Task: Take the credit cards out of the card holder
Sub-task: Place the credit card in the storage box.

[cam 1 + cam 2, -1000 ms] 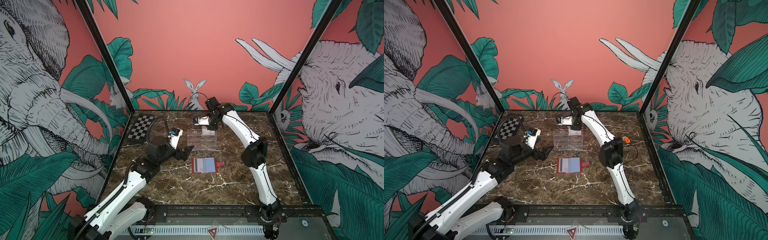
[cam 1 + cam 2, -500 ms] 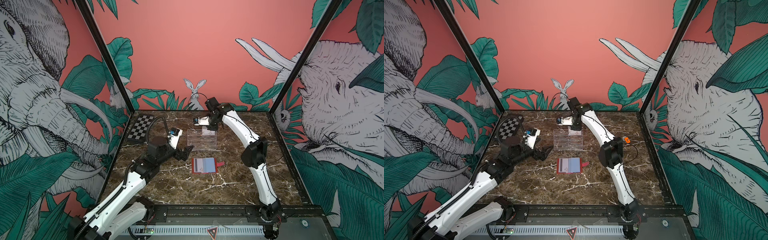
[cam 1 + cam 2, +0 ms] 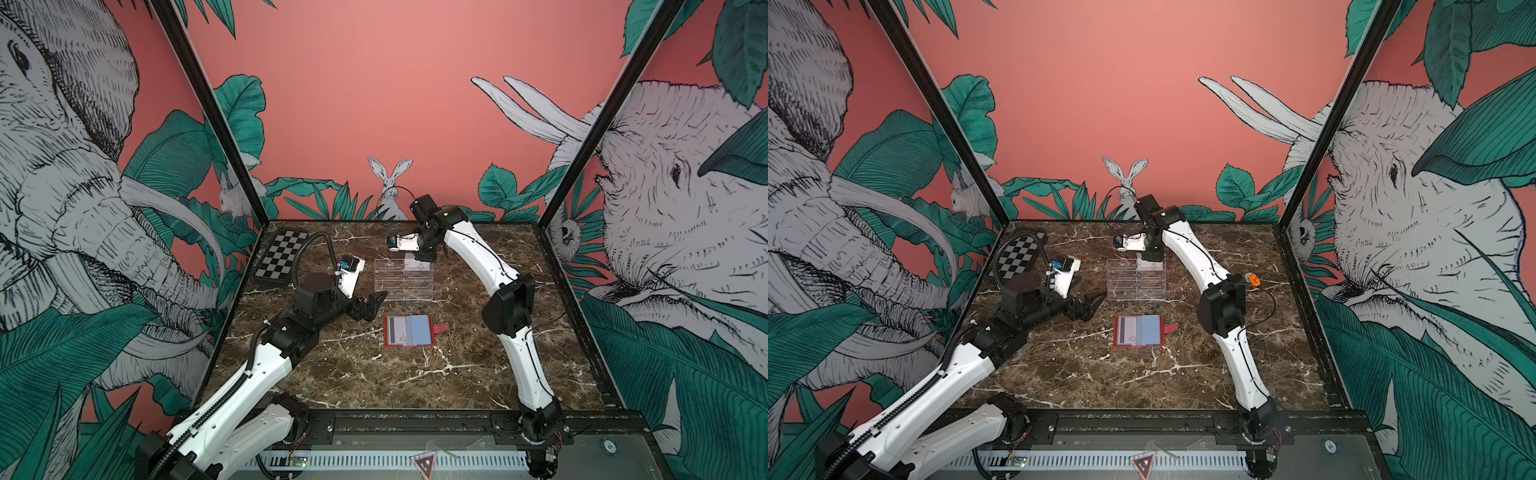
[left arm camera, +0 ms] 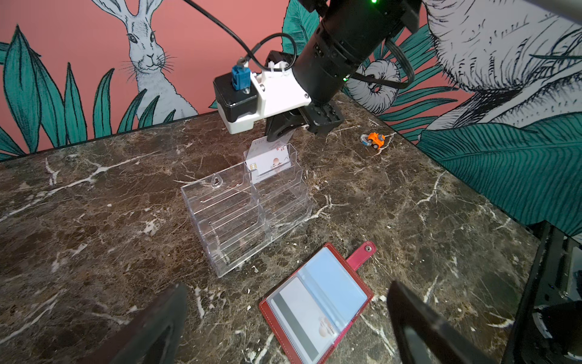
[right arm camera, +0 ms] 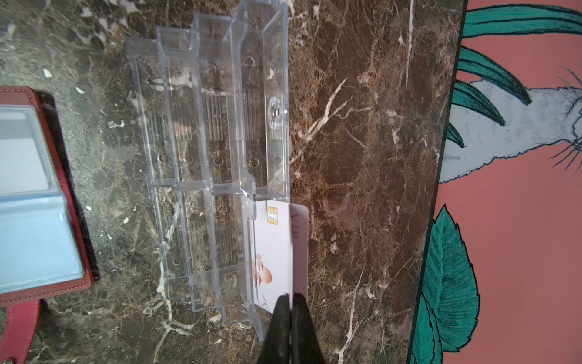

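Observation:
The red card holder point(image 3: 428, 343) point(image 3: 1117, 343) lies open on the marble in both top views. A credit card point(image 4: 302, 312) with a dark stripe sits in one of its blue-clear sleeves. My left gripper point(image 3: 372, 305) point(image 4: 286, 331) is open and hangs just left of the holder, holding nothing. My right gripper point(image 5: 291, 297) point(image 4: 277, 138) is shut on the top edge of a pinkish "VIP" credit card point(image 5: 299, 239). That card stands at the back right compartment of the clear rack point(image 4: 239, 217). A white card with a gold chip point(image 5: 272, 249) stands right against it.
A black-and-white checkered board point(image 3: 282, 257) lies at the back left. A small orange toy car point(image 4: 374, 140) sits near the right wall. The clear rack point(image 3: 403, 278) stands just behind the holder. The right arm arches over the table's right half.

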